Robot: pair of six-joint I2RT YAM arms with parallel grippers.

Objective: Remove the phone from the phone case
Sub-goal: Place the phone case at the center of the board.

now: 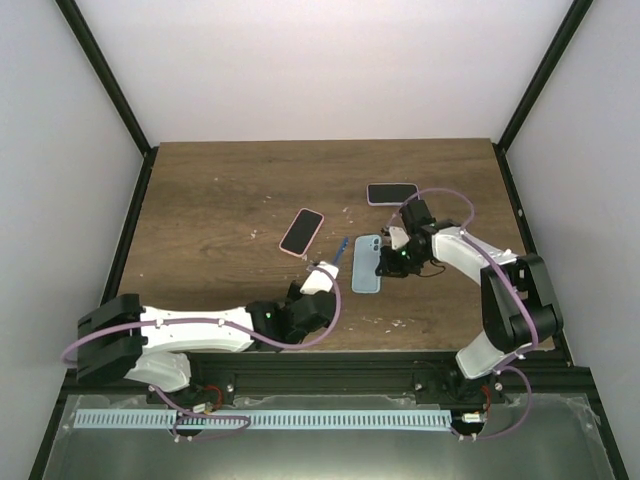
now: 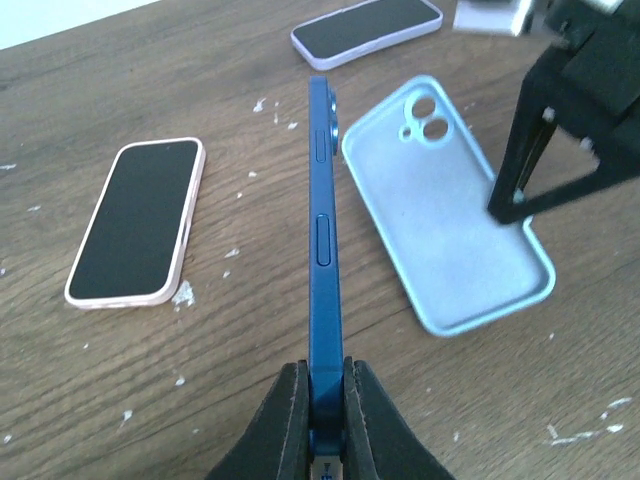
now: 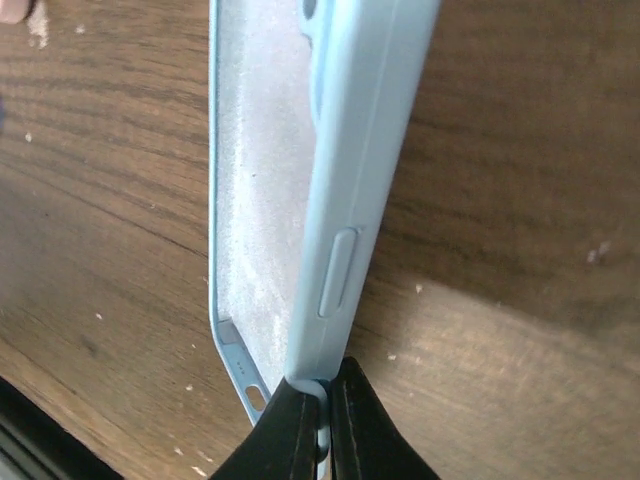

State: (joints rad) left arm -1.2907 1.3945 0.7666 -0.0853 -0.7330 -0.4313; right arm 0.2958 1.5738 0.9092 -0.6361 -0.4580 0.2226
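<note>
My left gripper [image 2: 323,388] is shut on a dark blue phone [image 2: 322,210], holding it on edge above the table; it also shows in the top view [image 1: 342,251]. The empty light blue case [image 2: 445,205] is held just above the table, open side up, just right of the phone, and in the top view [image 1: 368,263] at mid-table. My right gripper [image 3: 326,400] is shut on the case's side wall [image 3: 335,150], near one corner. In the top view my right gripper [image 1: 393,262] is at the case's right edge and my left gripper [image 1: 325,274] is left of the case.
A phone in a pink case [image 1: 301,231] lies face up left of the blue phone, also in the left wrist view [image 2: 137,220]. A phone in a lilac case [image 1: 392,193] lies further back, seen too in the left wrist view [image 2: 367,30]. The wooden table [image 1: 220,220] has white flecks.
</note>
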